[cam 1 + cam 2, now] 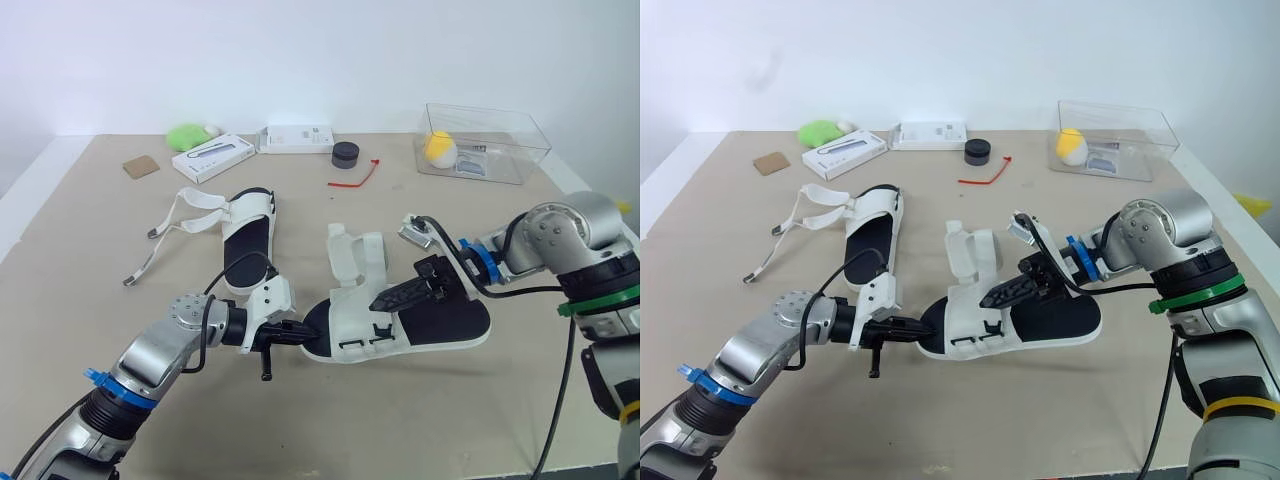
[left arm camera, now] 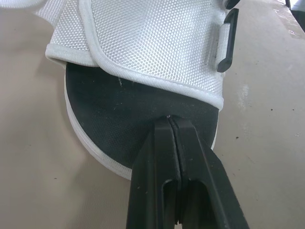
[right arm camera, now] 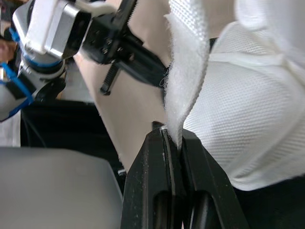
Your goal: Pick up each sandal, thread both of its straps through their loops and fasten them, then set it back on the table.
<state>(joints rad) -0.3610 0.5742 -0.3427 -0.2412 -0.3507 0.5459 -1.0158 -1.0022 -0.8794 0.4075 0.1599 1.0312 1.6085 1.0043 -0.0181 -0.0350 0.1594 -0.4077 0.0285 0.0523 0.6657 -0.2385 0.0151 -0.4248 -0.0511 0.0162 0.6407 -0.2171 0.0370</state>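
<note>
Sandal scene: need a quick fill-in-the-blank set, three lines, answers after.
With the left pincer shut and resting on the near sandal's toe, the right pincer is shut on its white ___.
The other sandal, straps undone, lies on the table toward the robot's ___.
The round object in the clear box is ___.
Answers: strap; left; yellow.

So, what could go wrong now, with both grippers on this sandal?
The left gripper only presses down on the toe of the sandal, so it may slip when the strap is pulled. The right gripper holds just the strap edge, which could slide out.
</note>
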